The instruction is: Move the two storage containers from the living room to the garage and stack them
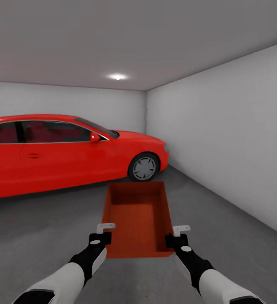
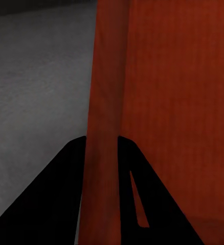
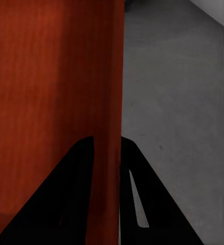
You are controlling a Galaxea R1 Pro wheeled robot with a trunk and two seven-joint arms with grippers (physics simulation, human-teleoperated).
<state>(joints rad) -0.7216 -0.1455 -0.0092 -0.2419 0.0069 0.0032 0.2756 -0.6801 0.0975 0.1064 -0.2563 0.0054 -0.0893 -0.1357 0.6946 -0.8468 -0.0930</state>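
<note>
Gripping the near end of the storage container [image 1: 139, 219], the left gripper [image 1: 106, 228] is clenched on its left wall and the right gripper [image 1: 181, 230] on its right wall. It hangs between them over the garage floor [image 1: 37, 236], long axis pointing straight ahead toward the red car [image 1: 66, 147], open side up, both arms equally near.

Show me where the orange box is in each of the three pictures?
Head view: the storage container sits low in the middle, held between both arms, in front of the red car.
Left wrist view: its wall runs between the left end effector fingers.
Right wrist view: its wall runs between the right end effector fingers.
Shared landmark: the grey concrete floor.
</note>
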